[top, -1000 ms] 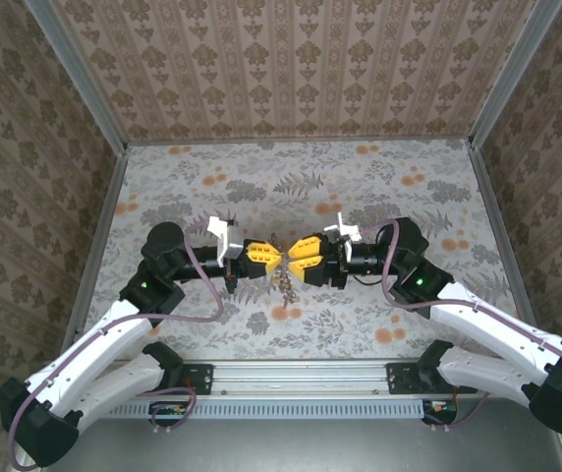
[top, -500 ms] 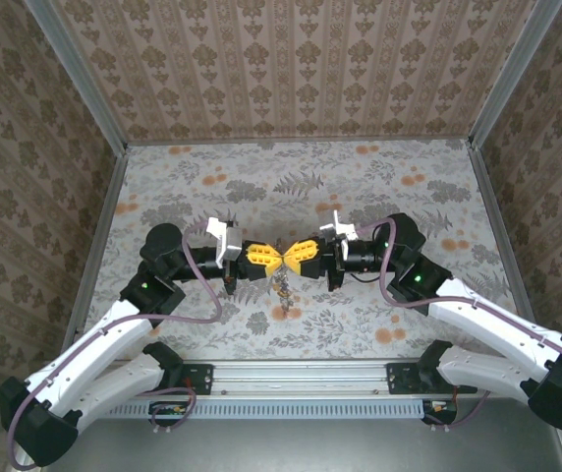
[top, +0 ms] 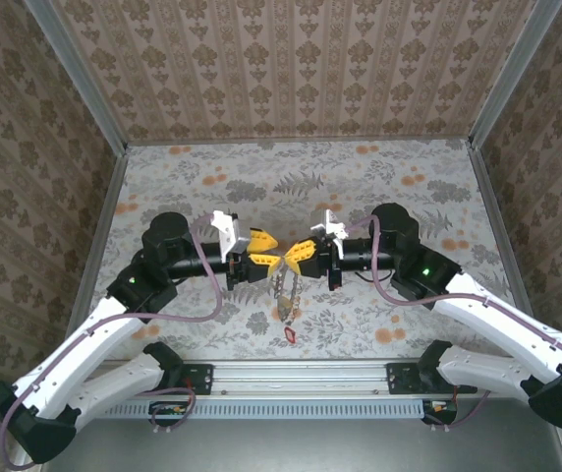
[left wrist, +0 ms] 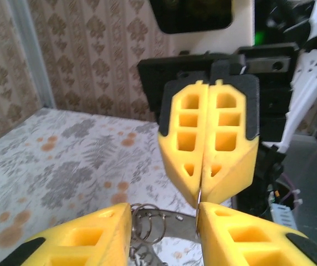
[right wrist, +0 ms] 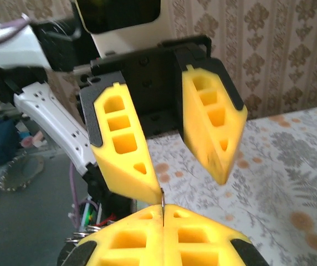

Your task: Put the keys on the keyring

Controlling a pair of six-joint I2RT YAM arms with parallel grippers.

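Two arms reach inward, wrists level, tips nearly meeting above the table. The left gripper has its jaws wide. The right gripper pinches the keyring, which dangles between them. One red key hangs lowest; a grey metal key hangs above it.

Yellow right pincer, grey keyring, red-headed key
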